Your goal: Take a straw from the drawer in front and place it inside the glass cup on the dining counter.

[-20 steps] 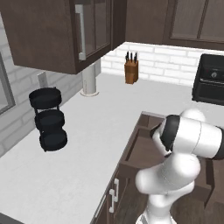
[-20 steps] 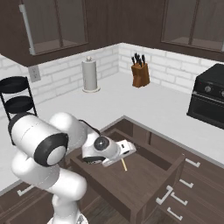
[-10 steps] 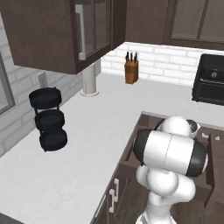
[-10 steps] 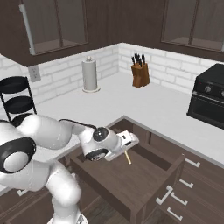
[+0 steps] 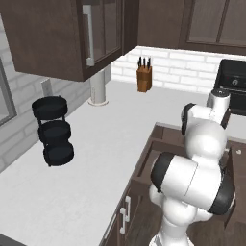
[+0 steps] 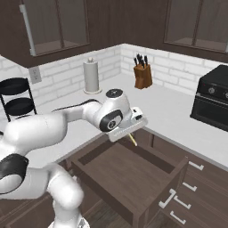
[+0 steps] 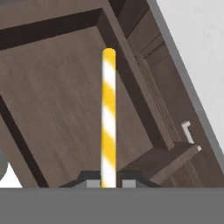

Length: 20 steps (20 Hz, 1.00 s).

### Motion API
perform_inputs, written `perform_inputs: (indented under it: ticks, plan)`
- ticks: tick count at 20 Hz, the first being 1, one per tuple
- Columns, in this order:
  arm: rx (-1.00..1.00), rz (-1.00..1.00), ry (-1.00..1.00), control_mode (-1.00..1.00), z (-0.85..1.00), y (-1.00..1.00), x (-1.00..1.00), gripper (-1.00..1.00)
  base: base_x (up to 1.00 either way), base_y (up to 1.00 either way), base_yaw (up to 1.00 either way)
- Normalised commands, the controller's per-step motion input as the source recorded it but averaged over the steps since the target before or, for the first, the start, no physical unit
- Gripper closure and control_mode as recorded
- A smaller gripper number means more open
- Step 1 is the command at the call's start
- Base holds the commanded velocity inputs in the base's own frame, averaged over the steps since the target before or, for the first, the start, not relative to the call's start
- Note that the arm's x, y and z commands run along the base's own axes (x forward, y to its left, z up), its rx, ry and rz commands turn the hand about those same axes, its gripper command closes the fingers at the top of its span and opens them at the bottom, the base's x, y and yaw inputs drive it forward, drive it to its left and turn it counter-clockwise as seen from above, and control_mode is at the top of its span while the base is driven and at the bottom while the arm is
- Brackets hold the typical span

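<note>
Dark brown wood drawer (image 6: 133, 176) stands pulled open, its bottom bare. Above it the pincer (image 7: 108, 183) is closed on a yellow-and-white striped straw (image 7: 108, 118). White tabletop (image 5: 91, 144) carries a knife block (image 6: 143, 73), paper towel roll (image 6: 91, 75) and black tiered rack (image 5: 53, 129)

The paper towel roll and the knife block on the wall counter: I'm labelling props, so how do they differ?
The paper towel roll is a pale grey upright cylinder; the knife block is a brown wooden block with slanted sides. The roll carries a small knob on top, while the block has dark knife handles sticking out. The roll stands left of the block. Both stand against the white brick wall.
</note>
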Motion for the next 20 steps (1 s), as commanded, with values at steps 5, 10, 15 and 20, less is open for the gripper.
perform_inputs:
  ticks: [5, 10, 15, 20]
  plan:
    - [0.20, 0.00, -0.02, -1.00, 0.29, 0.00, -0.52, 1.00, 0.00, 0.00, 0.00]
    - [0.19, 0.00, -0.29, -1.00, 0.08, 0.00, -0.72, 1.00, 0.00, 0.00, 0.00]
    - [0.07, 0.00, -0.23, -1.00, 0.52, 0.00, -0.28, 1.00, 0.00, 0.00, 0.00]
    - [0.00, 0.00, -0.14, -1.00, 0.14, 0.12, -0.11, 1.00, 0.00, 0.00, 0.00]
